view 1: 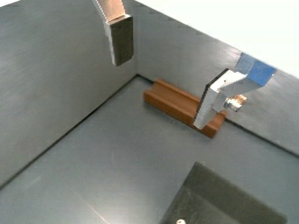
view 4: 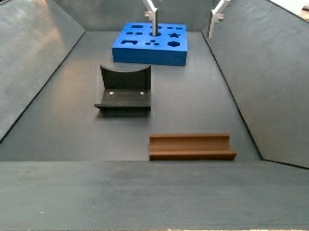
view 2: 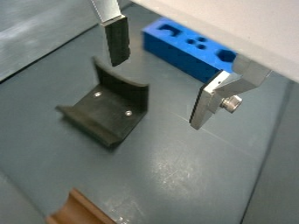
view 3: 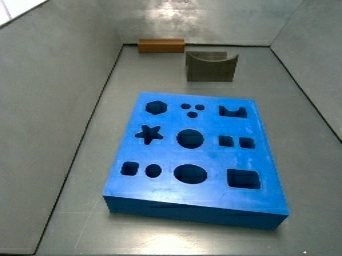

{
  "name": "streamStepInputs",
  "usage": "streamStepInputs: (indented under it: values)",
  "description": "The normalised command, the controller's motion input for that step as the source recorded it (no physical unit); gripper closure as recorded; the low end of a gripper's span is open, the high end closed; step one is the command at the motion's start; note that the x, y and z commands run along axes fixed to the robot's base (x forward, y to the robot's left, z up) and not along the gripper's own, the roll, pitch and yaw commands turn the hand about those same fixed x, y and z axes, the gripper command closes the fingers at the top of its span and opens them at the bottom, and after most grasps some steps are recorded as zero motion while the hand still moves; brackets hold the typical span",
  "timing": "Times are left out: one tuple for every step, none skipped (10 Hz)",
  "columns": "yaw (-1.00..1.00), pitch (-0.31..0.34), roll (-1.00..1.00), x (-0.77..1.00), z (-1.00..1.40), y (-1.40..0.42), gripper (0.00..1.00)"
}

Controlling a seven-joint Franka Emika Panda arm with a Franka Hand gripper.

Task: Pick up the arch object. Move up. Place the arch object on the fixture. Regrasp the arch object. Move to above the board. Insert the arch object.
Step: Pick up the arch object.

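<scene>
We hold the hand [view 1: 170, 74] released and empty above the floor, off to the side of the arch object [view 4: 191, 146], which lies flat on the floor at about five o'clock from the fixture [view 4: 123, 87]; it looks rigid, light and smooth-sided, so we judge its long flat sides the best hold.

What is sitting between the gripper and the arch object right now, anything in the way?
Nothing visible. The open, empty gripper hangs above the floor; the arch object lies bare by the wall, the fixture apart from it.
</scene>
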Motion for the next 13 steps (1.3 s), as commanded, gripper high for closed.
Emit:
streamStepInputs:
  values:
    - [-0.88,0.001,0.01,-0.01,-0.14,0.10,0.00]
    - [-0.81,0.007,0.00,-0.01,-0.17,0.19,0.00]
    - [-0.73,0.020,0.00,-0.04,-0.20,0.27,0.00]
    - [-0.49,0.000,0.00,0.00,-0.20,0.51,0.00]
    - [-0.38,0.000,0.00,0.01,-0.20,0.62,0.00]
    - [-0.37,0.000,0.00,0.09,-0.25,0.62,0.00]
    - [-0.35,0.000,-0.01,0.15,-0.27,0.64,0.00]
    - [-0.39,0.004,0.00,0.21,-0.33,0.61,0.00]
    - [-0.50,0.037,0.00,0.32,-0.41,0.49,0.00]
    - [-0.69,0.034,0.00,0.39,-0.41,0.32,0.00]
    - [-0.80,0.000,0.00,0.29,-0.40,0.23,0.00]
    - [-0.83,0.000,0.00,0.24,-0.47,0.21,0.00]
    - [-0.83,0.000,0.00,0.22,-0.49,0.21,0.00]
